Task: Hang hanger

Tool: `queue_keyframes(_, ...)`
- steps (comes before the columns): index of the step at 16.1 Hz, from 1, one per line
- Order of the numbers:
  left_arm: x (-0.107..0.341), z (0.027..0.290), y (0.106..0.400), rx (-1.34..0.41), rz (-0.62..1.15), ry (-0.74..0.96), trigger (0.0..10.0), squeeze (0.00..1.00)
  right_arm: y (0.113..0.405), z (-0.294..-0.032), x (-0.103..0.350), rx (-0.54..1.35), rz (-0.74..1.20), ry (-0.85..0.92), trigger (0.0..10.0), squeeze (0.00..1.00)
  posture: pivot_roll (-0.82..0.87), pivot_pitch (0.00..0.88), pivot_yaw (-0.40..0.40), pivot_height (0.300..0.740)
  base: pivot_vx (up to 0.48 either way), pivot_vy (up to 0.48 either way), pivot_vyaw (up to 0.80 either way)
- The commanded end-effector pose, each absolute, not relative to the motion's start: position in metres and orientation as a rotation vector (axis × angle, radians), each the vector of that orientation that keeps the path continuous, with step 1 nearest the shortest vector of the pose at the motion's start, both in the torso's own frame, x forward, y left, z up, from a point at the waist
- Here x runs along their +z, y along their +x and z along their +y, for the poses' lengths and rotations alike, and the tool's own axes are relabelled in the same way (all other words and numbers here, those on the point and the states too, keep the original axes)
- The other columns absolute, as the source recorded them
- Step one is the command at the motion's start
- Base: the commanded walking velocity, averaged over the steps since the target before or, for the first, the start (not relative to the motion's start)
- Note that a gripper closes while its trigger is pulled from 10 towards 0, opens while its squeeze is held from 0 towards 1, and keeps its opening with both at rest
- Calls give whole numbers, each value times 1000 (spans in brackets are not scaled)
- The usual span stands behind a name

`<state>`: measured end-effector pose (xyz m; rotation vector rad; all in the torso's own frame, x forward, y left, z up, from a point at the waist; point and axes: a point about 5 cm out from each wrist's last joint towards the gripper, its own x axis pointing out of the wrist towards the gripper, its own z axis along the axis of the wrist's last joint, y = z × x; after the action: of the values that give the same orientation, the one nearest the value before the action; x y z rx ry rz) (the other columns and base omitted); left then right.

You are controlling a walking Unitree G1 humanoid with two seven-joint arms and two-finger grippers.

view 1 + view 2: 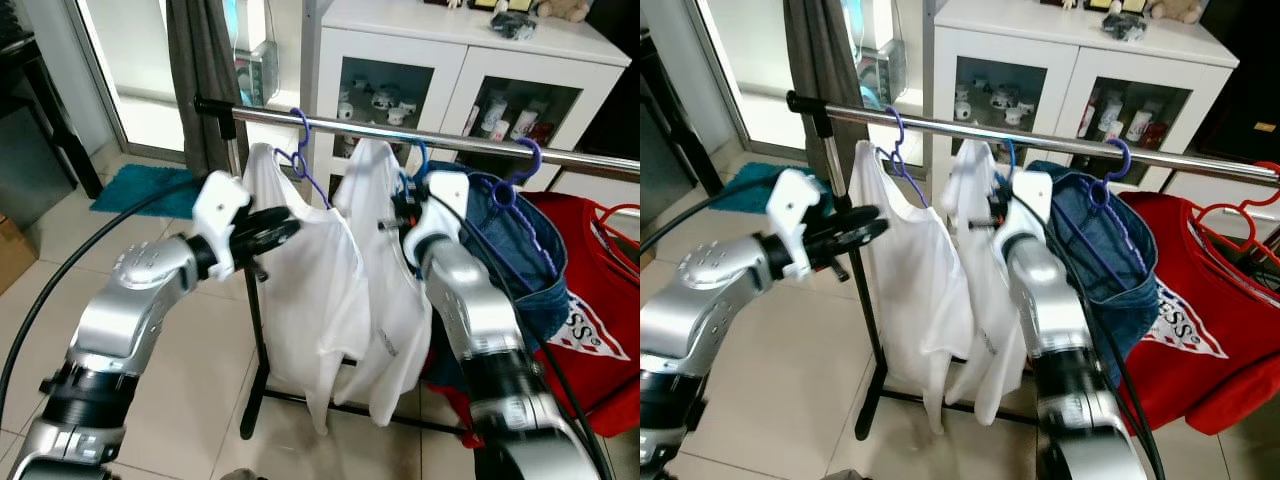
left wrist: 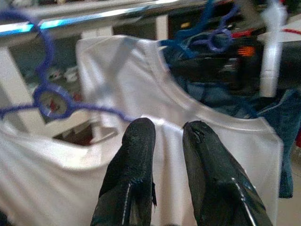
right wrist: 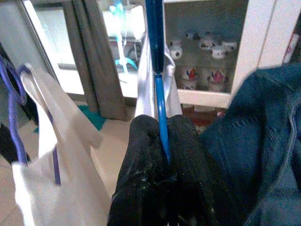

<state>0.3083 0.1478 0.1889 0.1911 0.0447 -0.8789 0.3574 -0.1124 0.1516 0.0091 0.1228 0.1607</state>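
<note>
Right tool point(image 3: 162, 141) clamped on thin blue plastic hanger point(image 3: 155, 52) carrying white shirt point(image 1: 385, 290), hook just beneath long chrome rail point(image 1: 400, 133), mid-span; left tool point(image 2: 162, 141) slightly apart, idle nearby

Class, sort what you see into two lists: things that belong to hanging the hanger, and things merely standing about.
Belongs to the job:
right gripper, fingers shut on the blue hanger
white shirt on that hanger
metal rail
left gripper, beside the neighbouring white top

Standing about:
denim garment
red T-shirt
white cabinet
grey curtain
</note>
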Motion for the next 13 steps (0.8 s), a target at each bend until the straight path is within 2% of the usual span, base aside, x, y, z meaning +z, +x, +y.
queue_keyframes(1,194,147,308,-894,29,213,10000,0,364,-117,159,145,85,33,10000,0,11,0,-63,740,0,0,0)
queue_keyframes(6,202,141,305,-933,4,210,10000,0,401,-109,172,164,175,44,10000,0,44,0,-81,740,0,0,0)
queue_keyframes(13,213,140,303,-956,-5,218,10000,0,414,-106,182,143,294,-75,10000,0,30,30,-78,740,0,0,0)
